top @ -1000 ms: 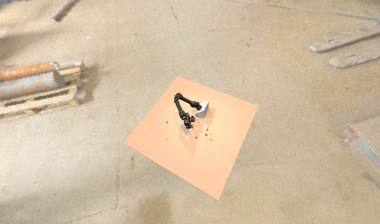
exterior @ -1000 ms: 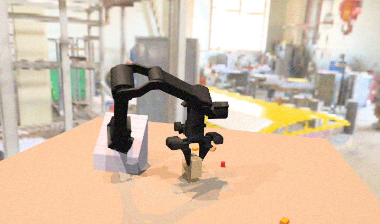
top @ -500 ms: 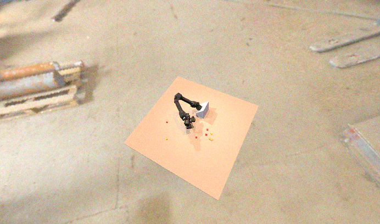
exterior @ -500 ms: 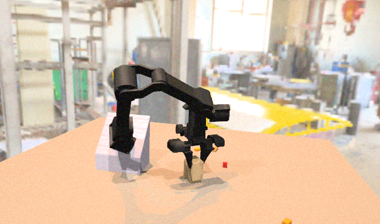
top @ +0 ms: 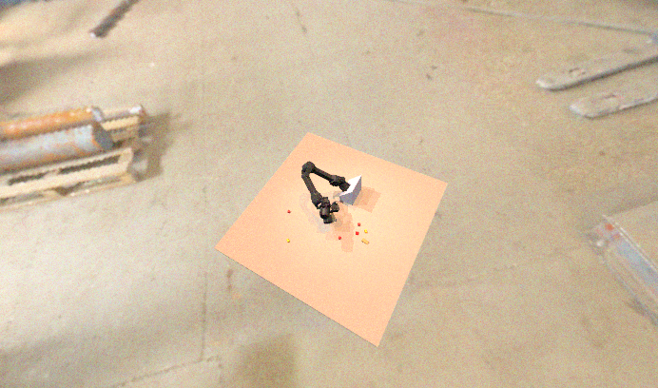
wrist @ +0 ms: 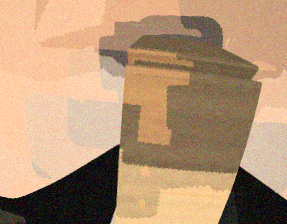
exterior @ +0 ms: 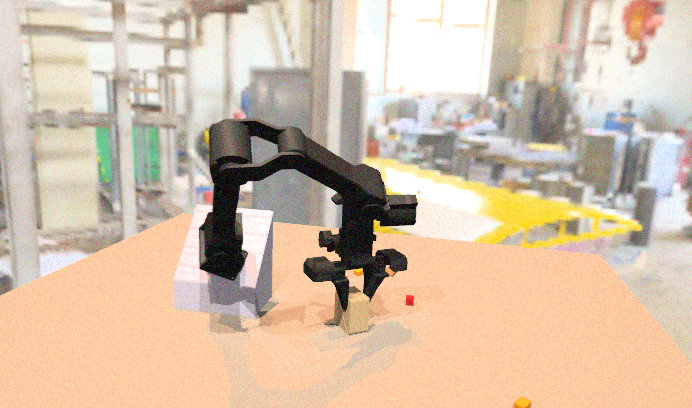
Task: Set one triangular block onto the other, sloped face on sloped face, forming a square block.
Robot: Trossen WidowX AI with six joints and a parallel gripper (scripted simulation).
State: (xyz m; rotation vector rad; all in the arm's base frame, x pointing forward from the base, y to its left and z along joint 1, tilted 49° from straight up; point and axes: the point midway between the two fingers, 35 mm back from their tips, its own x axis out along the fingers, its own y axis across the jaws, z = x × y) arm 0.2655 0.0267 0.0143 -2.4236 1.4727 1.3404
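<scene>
My gripper [top: 329,221] [exterior: 357,302] [wrist: 171,160] is shut on one tan triangular block [exterior: 358,315] [wrist: 194,125], gripped by its two sides with fingers pointing down. The other triangular block [exterior: 339,321] [wrist: 194,47] stands on the table, close against the held one. In the exterior view a slanting seam runs between them, and together they look like a nearly square upright block. In the wrist view the held block covers most of the lower one, and a narrow step shows between their far edges. Whether the sloped faces touch fully is hidden.
A large white wedge [top: 352,191] [exterior: 257,225] stands under the arm's base. Small red cubes [top: 357,233] [exterior: 409,300], yellow cubes [top: 288,240] [exterior: 522,403] and an orange piece [top: 365,241] lie scattered on the table [top: 321,284].
</scene>
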